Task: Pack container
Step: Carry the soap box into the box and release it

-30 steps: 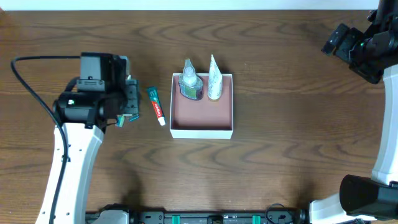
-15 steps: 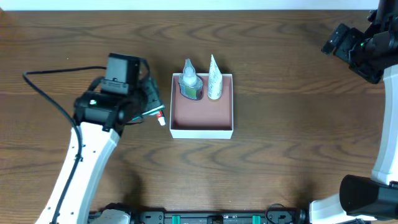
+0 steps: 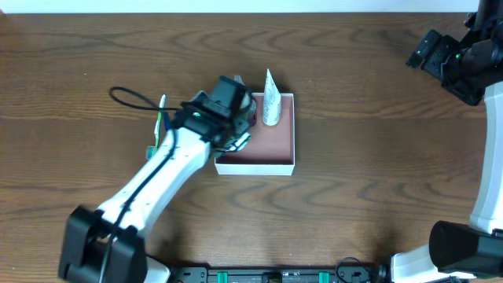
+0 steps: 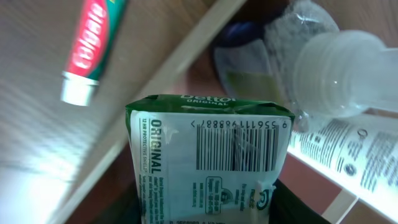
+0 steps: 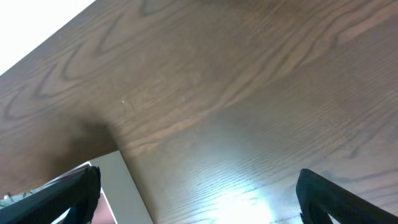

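Observation:
The container (image 3: 255,167) is a square white-walled box with a reddish-brown inside, at the table's centre. A white tube (image 3: 270,102) stands in its far part. My left gripper (image 3: 238,134) hangs over the container's left side, shut on a green Dettol soap pack (image 4: 208,155). In the left wrist view a clear bottle with a white cap (image 4: 339,62) and the white tube (image 4: 354,155) lie just beyond the pack, and the container's left wall (image 4: 168,68) runs diagonally. A red and green toothpaste tube (image 4: 93,43) lies outside that wall. My right gripper (image 3: 440,56) is open at the far right.
The left arm covers the bottle and the toothpaste in the overhead view. A black cable (image 3: 130,96) loops off the left arm. The right wrist view shows bare wood (image 5: 236,93) and a white edge (image 5: 118,186).
My left arm has swung right, from beside the toothpaste to over the container's left side, carrying the soap pack. The right arm has not moved.

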`<action>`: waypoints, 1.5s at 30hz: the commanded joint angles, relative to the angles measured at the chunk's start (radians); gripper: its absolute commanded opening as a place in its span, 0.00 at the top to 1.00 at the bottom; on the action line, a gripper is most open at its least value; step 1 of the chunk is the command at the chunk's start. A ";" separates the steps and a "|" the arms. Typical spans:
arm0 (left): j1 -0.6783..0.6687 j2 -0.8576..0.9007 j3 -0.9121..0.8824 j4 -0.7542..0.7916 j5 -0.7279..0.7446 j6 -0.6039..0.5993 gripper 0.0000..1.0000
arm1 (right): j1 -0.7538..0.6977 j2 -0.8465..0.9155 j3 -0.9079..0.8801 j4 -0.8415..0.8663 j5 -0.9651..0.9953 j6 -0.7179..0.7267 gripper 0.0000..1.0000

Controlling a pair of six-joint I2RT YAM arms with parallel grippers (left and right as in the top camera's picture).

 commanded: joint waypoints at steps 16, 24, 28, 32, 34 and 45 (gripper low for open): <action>-0.132 0.161 -0.003 0.035 -0.111 -0.515 0.79 | -0.006 -0.002 -0.003 -0.003 -0.004 0.018 0.01; -0.133 0.196 -0.003 0.054 -0.114 -0.531 0.79 | -0.006 -0.002 -0.003 -0.003 -0.004 0.018 0.01; -0.134 0.203 -0.003 0.075 -0.113 -0.531 0.78 | -0.006 -0.002 -0.003 -0.003 -0.004 0.018 0.01; -0.134 0.203 -0.003 0.074 -0.113 -0.531 0.69 | -0.006 -0.002 -0.003 -0.003 -0.004 0.018 0.01; -0.134 0.203 -0.003 0.075 -0.113 -0.531 0.67 | -0.006 -0.002 -0.003 -0.003 -0.004 0.018 0.01; -0.133 0.193 -0.003 0.074 -0.076 -0.530 0.43 | -0.006 -0.002 -0.003 -0.003 -0.004 0.018 0.01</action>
